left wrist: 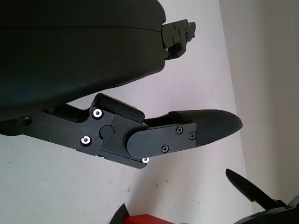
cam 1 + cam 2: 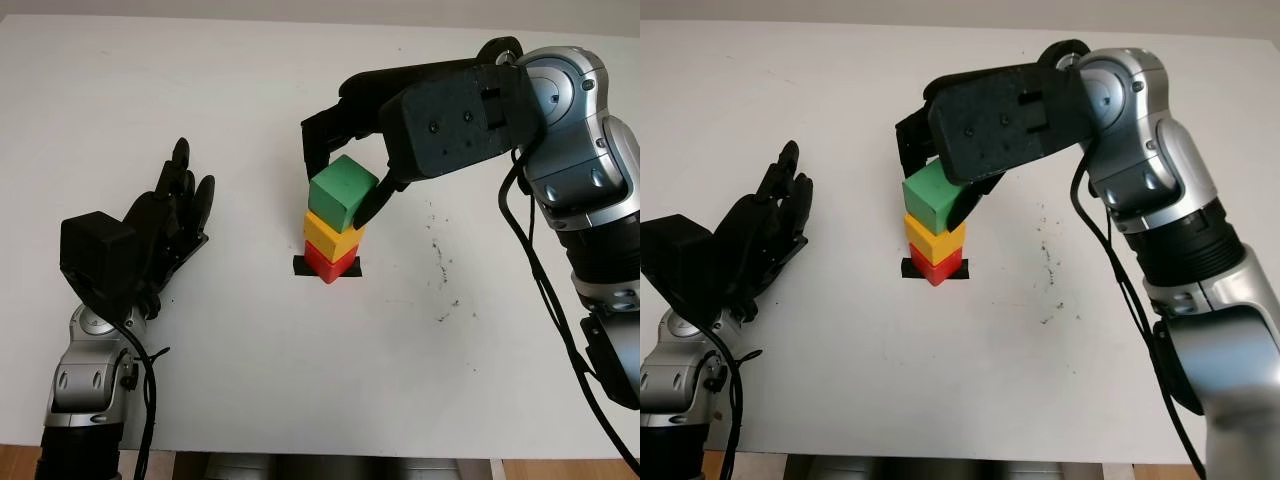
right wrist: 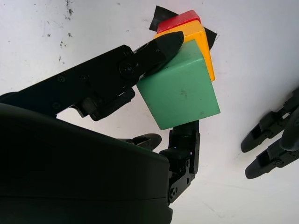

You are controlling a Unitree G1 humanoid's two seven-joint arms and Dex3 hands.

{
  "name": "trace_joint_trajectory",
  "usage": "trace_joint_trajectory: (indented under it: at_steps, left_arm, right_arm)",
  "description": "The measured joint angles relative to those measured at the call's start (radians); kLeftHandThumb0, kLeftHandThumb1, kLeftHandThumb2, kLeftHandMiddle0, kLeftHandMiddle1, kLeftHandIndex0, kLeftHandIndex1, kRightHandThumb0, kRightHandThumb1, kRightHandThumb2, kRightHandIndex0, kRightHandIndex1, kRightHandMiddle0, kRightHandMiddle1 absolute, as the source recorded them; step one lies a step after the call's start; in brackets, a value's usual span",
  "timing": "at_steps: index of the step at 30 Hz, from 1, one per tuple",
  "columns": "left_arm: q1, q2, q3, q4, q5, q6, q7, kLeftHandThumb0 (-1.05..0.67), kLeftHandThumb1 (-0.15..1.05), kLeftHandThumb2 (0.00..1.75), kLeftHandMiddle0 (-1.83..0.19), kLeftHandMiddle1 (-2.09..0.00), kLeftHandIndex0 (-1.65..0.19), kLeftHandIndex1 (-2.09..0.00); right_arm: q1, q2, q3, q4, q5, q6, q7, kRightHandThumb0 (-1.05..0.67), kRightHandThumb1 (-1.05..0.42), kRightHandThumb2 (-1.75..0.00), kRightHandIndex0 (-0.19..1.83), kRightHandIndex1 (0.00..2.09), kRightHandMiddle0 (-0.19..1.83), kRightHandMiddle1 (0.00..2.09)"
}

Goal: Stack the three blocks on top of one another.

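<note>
Step in hand: we are watching the last block going on; the green block (image 2: pixel 342 192) is sitting tilted on the yellow block (image 2: pixel 333 238), which is on the red block (image 2: pixel 330 264).

Right hand: we are seeing the right hand (image 2: pixel 345 165) clasping the green block from above, one finger (image 3: pixel 159 46) pressing its side and another (image 3: pixel 184 140) reaching under the opposite face.

Stack: we are finding the red block standing on a strip of black tape (image 2: pixel 302 266) near the middle of the white worktop (image 2: pixel 250 380), with the yellow one squarely upon it.

Fit: we are judging the green block not yet settled, since it is leaning and its corners are turned off those of the yellow one beneath.

Left hand: we are noting the left hand (image 2: pixel 165 215) open, holding nothing, well apart to the left of the stack.

Next move: we are expecting that the green block needs levelling and squaring over the yellow one, then a gentle release, fingers drawing straight off.

Risk: we are thinking a sideways tug on release could tip the stack.
</note>
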Motion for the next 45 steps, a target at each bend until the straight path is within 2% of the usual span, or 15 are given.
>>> trace_joint_trajectory:
  at_steps: [45]
  left_arm:
    - [0.005, 0.008, -0.001, -0.014, 0.005, 0.018, -0.007, -0.78, 1.05, 0.59, 0.19, 0.00, 0.19, 0.00]
  right_arm:
    - [0.021, 0.002, -0.002, -0.006, 0.019, 0.017, -0.025, -0.47, -0.89, -0.05, 0.43, 0.05, 0.41, 1.56]
